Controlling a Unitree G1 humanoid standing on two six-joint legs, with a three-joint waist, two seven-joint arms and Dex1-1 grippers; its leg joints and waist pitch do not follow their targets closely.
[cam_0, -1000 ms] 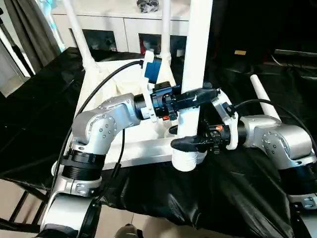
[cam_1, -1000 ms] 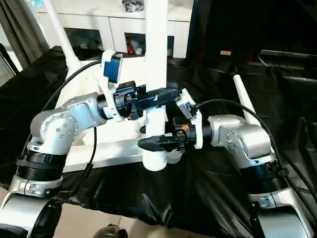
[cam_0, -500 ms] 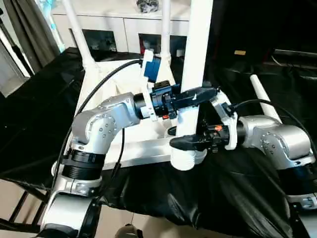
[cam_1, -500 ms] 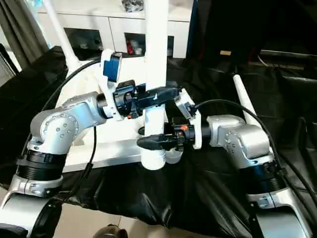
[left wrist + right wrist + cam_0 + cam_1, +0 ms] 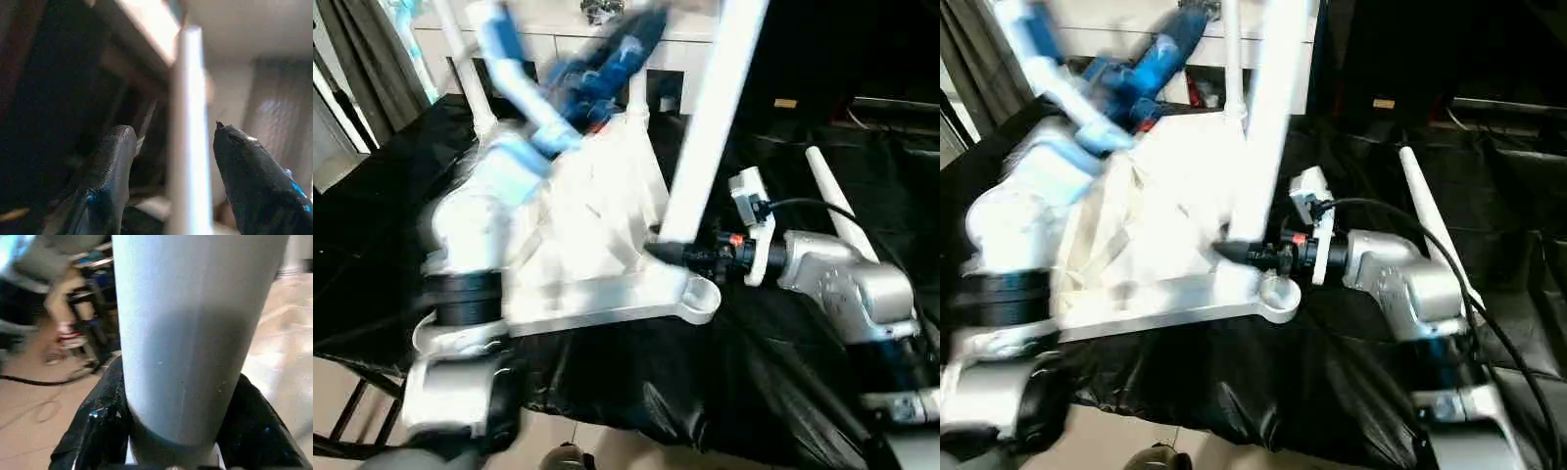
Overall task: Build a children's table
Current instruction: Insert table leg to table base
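The white tabletop (image 5: 597,220) lies upside down on black cloth, its round near corner socket (image 5: 703,294) uncovered. A long white leg (image 5: 710,117) leans with its top to the right, its lower end just above and behind that socket. My right gripper (image 5: 668,253) is shut on the leg's lower end; in the right wrist view the leg (image 5: 195,333) sits between both black fingers (image 5: 98,431). My left gripper (image 5: 628,37), blurred by motion, is raised high over the tabletop's far side, away from the leg. Its fingers (image 5: 110,171) stand open around nothing.
Two more legs stand upright at the far corners (image 5: 460,59) (image 5: 639,93). Another loose leg (image 5: 832,201) lies on the cloth to the right. A white cabinet with glass doors (image 5: 548,54) stands behind. The cloth-covered stand's front edge (image 5: 636,392) is close.
My left gripper has let go of the leg and swung up and back to the left. The leg, upright before, now tilts right, its lower end moved back off the front edge.
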